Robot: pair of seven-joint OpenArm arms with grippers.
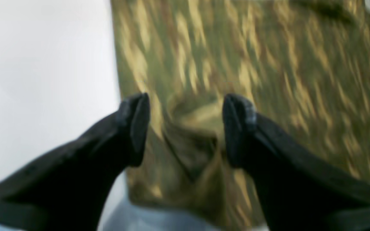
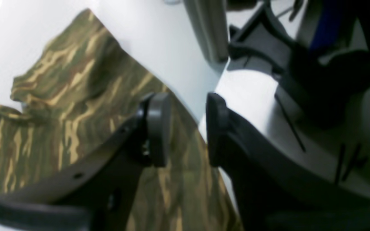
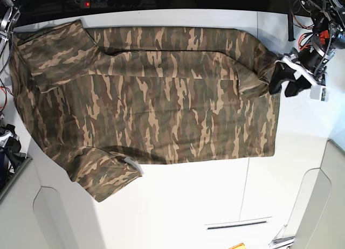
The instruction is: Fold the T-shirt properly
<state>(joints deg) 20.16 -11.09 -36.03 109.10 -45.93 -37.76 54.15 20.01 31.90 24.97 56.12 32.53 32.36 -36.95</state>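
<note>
No text, label, brand, number or sign can be read in any view. The T-shirt [image 3: 151,98] shows only its camouflage pattern. The views are too blurred or too small to give any lettering.

White table [image 3: 188,200]; power strip [image 3: 99,1] at far edge.

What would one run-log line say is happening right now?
T-shirt: spread flat on table | left gripper: fingers apart over bunched edge | right gripper: open, holding nothing

The T-shirt [image 3: 156,103] lies spread on the table [image 3: 188,206], the left hand [image 3: 284,82] at its edge.
</note>
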